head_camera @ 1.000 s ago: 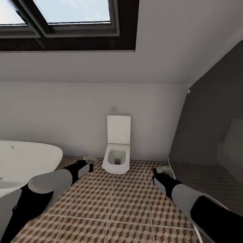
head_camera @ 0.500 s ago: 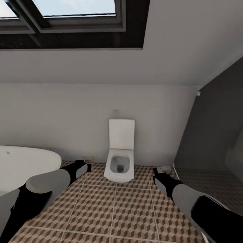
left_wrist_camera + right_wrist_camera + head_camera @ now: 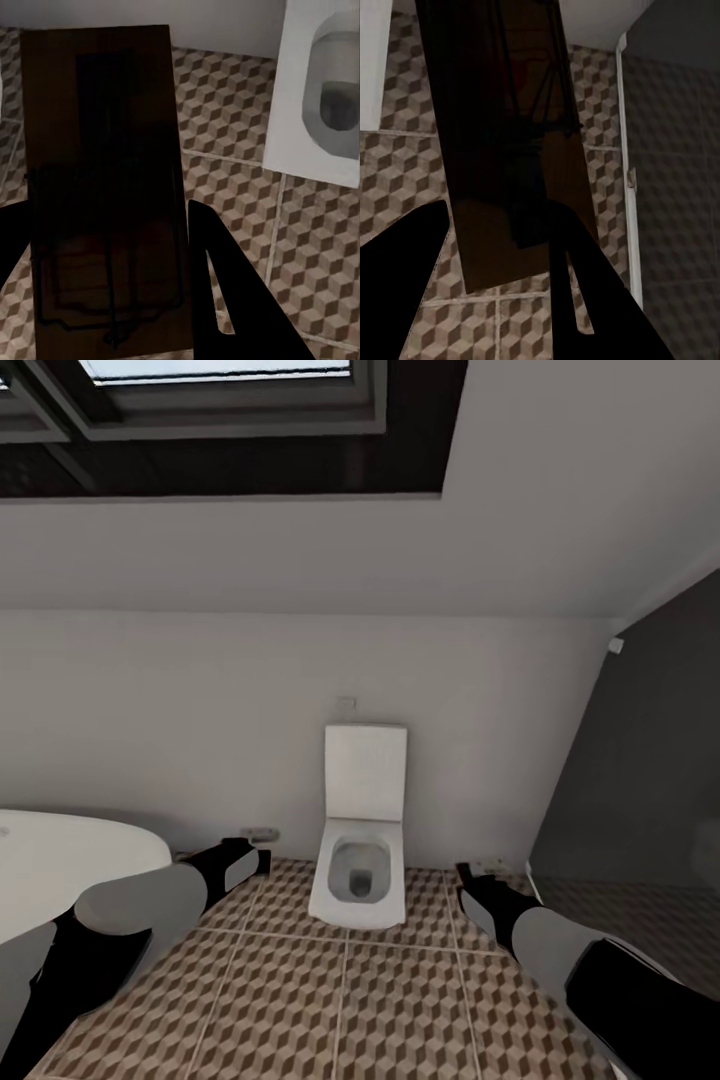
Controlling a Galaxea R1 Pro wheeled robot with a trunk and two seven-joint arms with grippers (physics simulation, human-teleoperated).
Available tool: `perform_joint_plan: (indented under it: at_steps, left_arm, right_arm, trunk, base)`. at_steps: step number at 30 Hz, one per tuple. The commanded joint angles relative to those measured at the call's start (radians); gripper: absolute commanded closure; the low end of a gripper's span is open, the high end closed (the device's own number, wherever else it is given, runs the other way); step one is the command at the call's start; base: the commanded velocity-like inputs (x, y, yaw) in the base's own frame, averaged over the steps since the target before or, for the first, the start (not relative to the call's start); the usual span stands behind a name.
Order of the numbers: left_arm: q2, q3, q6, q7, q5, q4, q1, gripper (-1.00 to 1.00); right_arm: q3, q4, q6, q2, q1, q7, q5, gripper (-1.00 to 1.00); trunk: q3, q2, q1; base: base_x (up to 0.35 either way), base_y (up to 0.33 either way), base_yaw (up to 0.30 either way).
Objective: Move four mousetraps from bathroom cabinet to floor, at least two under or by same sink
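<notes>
tiled bathroom floor point(image 3: 340, 1000) w/ toilet point(image 3: 360, 840) ahead; both end effectors gripping mousetraps point(image 3: 101, 187)

Head cam: high up, faces fwd toward back wall, tilted down some; takes in skylight point(image 3: 215, 390), toilet point(image 3: 360, 840), bathtub point(image 3: 70, 865) edge at view's left, and bathroom floor point(image 3: 340, 1000), w/ both arms reaching in from the near edge. Left wrist cam: looks down along its gripper point(image 3: 105, 300), well above the floor point(image 3: 240, 120); shares the toilet point(image 3: 322, 90) w/ head cam. Right wrist cam: same downward look along its gripper point(image 3: 495, 292), shares floor tiles point(image 3: 405, 172) and the dark wall's base w/ head cam.
</notes>
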Motion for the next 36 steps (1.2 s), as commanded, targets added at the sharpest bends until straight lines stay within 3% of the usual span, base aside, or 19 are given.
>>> perform_joint_plan:
  at_steps: [1, 9, 31, 36]
  left_arm:
    - [0.001, -0.006, 0.001, 0.004, 0.003, -0.002, 0.0, 1.0]
    - [0.012, -0.006, -0.005, 0.004, 0.002, -0.002, 0.006, 1.0]
    - [0.019, -0.006, -0.012, 0.003, 0.003, -0.005, 0.019, 1.0]
    - [0.021, -0.006, -0.078, 0.002, 0.003, -0.009, 0.055, 1.0]
  right_arm:
    - [0.009, -0.004, 0.006, 0.001, 0.0, 0.001, -0.003, 1.0]
    - [0.012, -0.008, 0.004, 0.005, 0.0, 0.082, 0.005, 1.0]
    - [0.012, -0.008, 0.002, -0.001, 0.0, 0.086, 0.007, 1.0]
    - [0.012, -0.007, -0.007, -0.002, 0.0, 0.086, 0.007, 1.0]
  trunk:
    - [-0.002, -0.002, 0.001]
    - [-0.002, -0.002, 0.001]
    - [-0.006, -0.002, 0.001]
    - [-0.006, -0.002, 0.001]
  base:
    - [0.338, 0.0, 0.0]
    - [0.339, 0.0, -0.001]
    - [0.323, 0.01, -0.053]
    - [0.026, 0.005, 0.0]
